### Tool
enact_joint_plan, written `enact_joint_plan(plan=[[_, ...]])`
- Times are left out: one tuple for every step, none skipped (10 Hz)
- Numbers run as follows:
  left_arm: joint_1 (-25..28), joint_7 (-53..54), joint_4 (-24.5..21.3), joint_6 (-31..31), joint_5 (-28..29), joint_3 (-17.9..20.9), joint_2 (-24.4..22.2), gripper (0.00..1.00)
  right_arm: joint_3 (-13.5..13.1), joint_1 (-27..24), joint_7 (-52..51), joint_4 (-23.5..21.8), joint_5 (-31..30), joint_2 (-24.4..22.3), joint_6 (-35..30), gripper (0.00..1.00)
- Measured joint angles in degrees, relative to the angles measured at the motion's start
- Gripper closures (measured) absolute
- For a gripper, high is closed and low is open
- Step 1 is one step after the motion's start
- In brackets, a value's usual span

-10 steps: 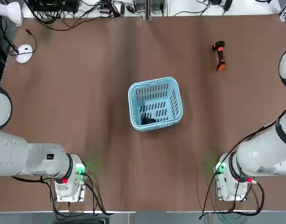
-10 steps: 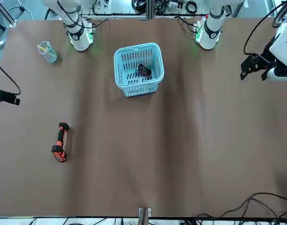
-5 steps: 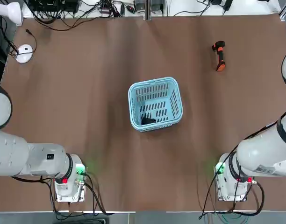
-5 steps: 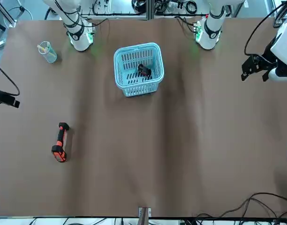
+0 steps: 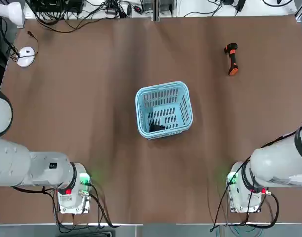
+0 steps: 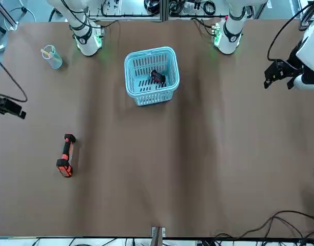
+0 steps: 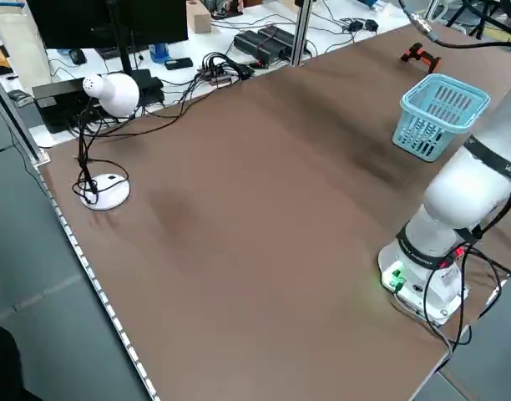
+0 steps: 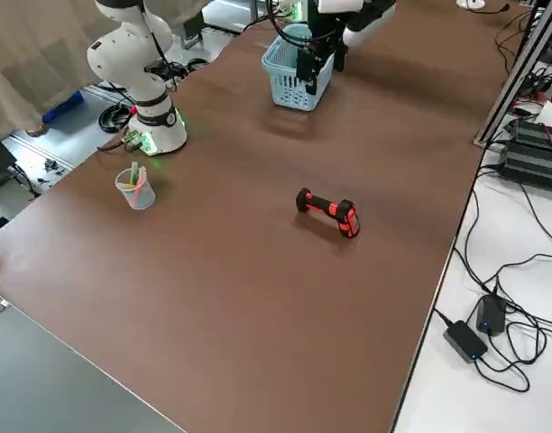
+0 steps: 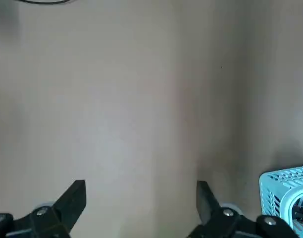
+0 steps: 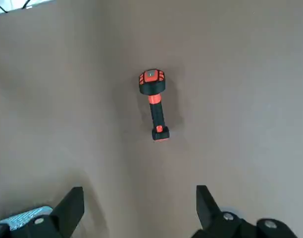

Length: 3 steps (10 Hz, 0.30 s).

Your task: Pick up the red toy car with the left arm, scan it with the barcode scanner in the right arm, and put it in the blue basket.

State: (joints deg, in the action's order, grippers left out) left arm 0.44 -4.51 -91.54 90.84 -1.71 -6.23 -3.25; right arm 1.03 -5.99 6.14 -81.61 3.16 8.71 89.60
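Lying inside the blue basket (image 6: 152, 95), the toy car (image 6: 157, 77) rests on its slotted bottom. The barcode scanner (image 6: 65, 156) lies apart on the bench (image 6: 116, 169). The left end effector (image 6: 278, 74) hovers over the bench, open and empty; the right end effector (image 6: 9, 106), also open and empty, hangs at the bench's right side.

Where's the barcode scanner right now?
Lying on the table on the robot's right side, farther from the arm bases than the blue basket, its nearest neighbour; in the top view the scanner sits up and right of it.
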Motion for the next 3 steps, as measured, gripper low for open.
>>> enact_joint_plan(plan=[[0.0, 0.0, 0.0, 0.0, 0.0, 0.0, 0.0, 0.02, -2.0, 1.7, 0.0, -1.0, 0.0, -0.9, 0.1, 0.00], [0.0, 0.0, 0.0, 0.0, 0.0, 0.0, 0.0, 0.02, -3.8, 3.0, 0.0, -1.4, 0.0, -1.3, 0.1, 0.00], [0.0, 0.0, 0.0, 0.0, 0.0, 0.0, 0.0, 0.02, -4.4, 3.7, -0.1, -1.6, 0.0, -1.6, 0.1, 0.00]])
